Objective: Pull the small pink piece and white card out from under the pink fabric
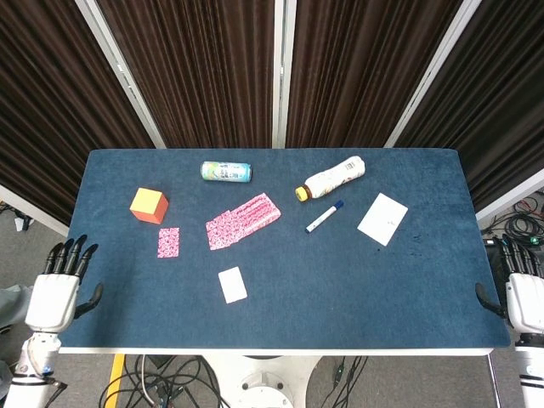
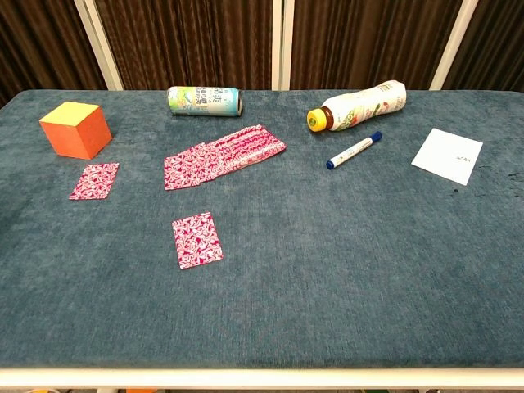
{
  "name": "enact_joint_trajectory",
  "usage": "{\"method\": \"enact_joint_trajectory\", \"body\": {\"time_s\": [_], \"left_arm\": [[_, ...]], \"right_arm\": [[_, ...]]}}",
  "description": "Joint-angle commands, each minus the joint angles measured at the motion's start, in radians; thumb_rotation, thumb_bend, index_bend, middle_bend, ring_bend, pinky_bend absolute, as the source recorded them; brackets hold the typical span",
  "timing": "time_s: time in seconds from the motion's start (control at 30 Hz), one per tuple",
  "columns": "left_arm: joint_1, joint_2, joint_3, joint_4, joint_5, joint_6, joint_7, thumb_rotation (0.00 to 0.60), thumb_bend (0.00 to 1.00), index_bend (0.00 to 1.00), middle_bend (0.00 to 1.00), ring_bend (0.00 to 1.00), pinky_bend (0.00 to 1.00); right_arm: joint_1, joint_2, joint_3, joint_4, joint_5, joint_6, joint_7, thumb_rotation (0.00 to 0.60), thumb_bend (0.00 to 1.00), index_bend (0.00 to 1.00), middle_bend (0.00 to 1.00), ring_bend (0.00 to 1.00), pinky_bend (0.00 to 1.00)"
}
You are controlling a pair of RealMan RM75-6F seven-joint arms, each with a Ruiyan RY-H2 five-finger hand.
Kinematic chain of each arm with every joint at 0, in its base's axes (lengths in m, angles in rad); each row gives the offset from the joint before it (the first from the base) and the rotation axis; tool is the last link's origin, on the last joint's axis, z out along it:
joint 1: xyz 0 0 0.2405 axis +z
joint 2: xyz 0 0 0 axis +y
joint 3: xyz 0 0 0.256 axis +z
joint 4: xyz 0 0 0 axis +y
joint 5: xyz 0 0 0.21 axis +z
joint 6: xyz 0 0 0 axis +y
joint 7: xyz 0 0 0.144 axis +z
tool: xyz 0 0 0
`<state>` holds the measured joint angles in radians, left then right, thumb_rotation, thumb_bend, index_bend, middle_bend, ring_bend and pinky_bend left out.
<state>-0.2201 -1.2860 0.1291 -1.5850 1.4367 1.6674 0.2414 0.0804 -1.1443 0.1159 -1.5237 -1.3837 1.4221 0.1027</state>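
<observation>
L hand (image 1: 51, 299) is parked off the table's near-left edge, fingers spread, nothing held. R hand (image 1: 520, 297) is seen only in part off the near-right edge; it's open, nothing held. Small pink patterned piece (image 1: 168, 241) lies up-right of L hand, nearest it. White-faced card (image 1: 232, 284) lies right of L hand, clear of the pink patterned fabric strip (image 1: 243, 221), whose long axis is slanted.

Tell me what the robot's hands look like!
The left hand has a pale grey-white, boxy palm with thin black fingers, like a glove over a skeleton. Its wrist is a white tube. The right hand looks the same, white with black fingers, but the picture's edge cuts a small part of it off.
</observation>
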Motion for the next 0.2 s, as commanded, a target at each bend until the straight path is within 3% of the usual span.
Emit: {"method": "enact_joint_trajectory", "body": {"time_s": [0.03, 0.2], "left_arm": [[0.016, 0.019, -0.002, -0.001, 0.014, 0.000, -0.013, 0.540, 0.38, 0.11, 0.00, 0.00, 0.08], [0.039, 0.026, 0.003, 0.003, 0.031, -0.030, -0.033, 0.549, 0.37, 0.11, 0.00, 0.00, 0.08]], "right_arm": [[0.002, -0.004, -0.002, 0.004, -0.005, -0.001, -0.001, 0.600, 0.28, 0.00, 0.00, 0.00, 0.00], [-0.003, -0.009, -0.007, 0.009, -0.014, 0.009, -0.002, 0.600, 0.28, 0.00, 0.00, 0.00, 0.00]]}}
